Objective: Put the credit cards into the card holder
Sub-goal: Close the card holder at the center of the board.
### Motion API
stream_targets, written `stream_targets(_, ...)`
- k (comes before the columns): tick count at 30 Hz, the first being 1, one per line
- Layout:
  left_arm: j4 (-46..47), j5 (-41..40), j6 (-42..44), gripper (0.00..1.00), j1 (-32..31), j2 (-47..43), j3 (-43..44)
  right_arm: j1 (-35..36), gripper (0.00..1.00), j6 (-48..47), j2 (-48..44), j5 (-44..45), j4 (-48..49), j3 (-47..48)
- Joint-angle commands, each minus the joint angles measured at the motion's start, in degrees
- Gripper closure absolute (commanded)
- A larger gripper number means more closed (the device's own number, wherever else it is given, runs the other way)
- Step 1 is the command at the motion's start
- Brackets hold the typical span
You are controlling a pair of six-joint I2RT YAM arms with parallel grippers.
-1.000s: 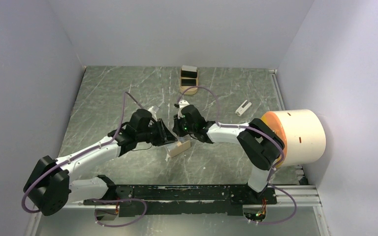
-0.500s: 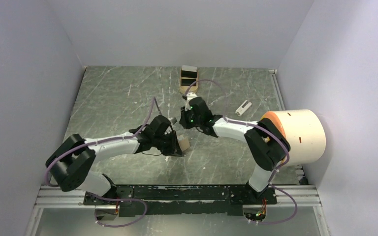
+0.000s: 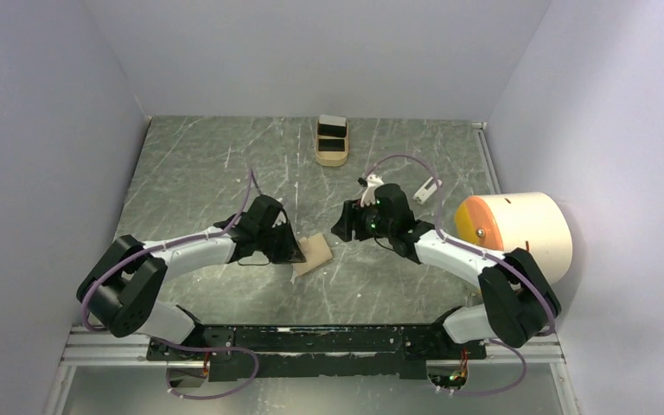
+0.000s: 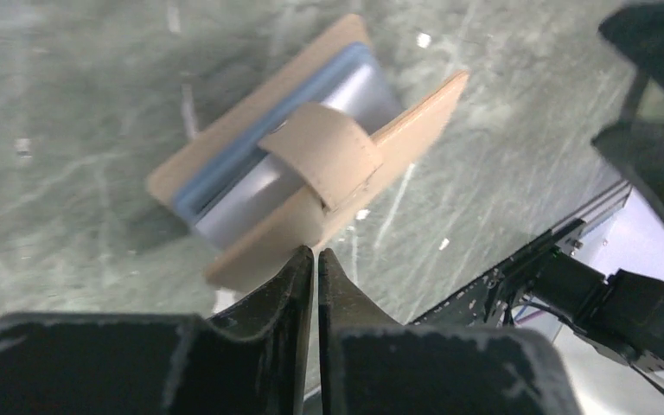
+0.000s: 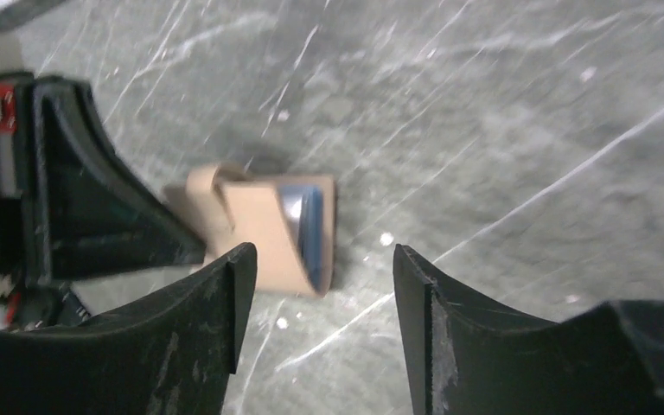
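left pincer (image 3: 297,254) stands against the card holder (image 3: 317,252); its right side lies open.

Left arm (image 3: 186,252) stretched low from the near edge of the table (image 3: 190,164) toward its middle; left gripper (image 4: 316,255) with both fingers pressed together. Right arm (image 3: 445,251) folded at the elbow, reaching inward; right gripper (image 5: 322,255) with jaws apart, facing the left gripper.

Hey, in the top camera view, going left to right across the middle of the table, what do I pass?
In order: left claw → small tan-brown folding card holder → right claw → small white clip-like piece → large cream cylinder with orange end.
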Motion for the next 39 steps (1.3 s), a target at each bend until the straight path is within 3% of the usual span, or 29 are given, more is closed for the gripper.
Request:
stream_targets(1,2.4,0.1,1.4,0.87,2.1,1.3,-2.3,-0.3,0.36,3.9,1.4,-9.7,4.0,-2.0)
stream_targets(7,3.5,1.5,1.4,0.88,3.8,5.7,-3.4,-0.1,0.30,4.9,5.8,-11.9,4.8,-1.8)
stream_targets(14,3.4,0.7,0.3,0.88,3.9,4.2,-4.8,1.8,0.30,10.7,12.1,-12.7,7.5,-1.7)
stream_targets(20,5.2,1.4,-0.7,0.88,4.0,4.8,-6.1,4.1,0.33,10.3,18.6,-12.9,8.8,1.5)
stream_targets(25,6.7,2.3,-1.3,0.88,4.0,5.1,-7.3,4.1,0.47,6.8,24.2,-15.3,8.9,4.5)
stream_targets(30,3.3,3.6,-0.8,0.86,5.9,1.2,-6.7,4.1,0.87,2.7,24.1,-18.0,14.5,2.9)
stream_targets(32,2.2,6.1,-1.1,0.82,8.4,-3.0,-7.7,4.0,0.99,0.6,23.4,-20.6,19.1,0.9)
stream_targets(35,3.6,11.5,-3.1,0.73,12.7,-11.5,-12.6,4.1,1.00,-3.3,21.9,-26.3,27.3,-2.6)
stream_targets(39,2.0,11.6,-4.6,0.61,13.3,-19.5,-17.1,4.2,1.00,-8.5,19.8,-30.1,34.2,-7.0)
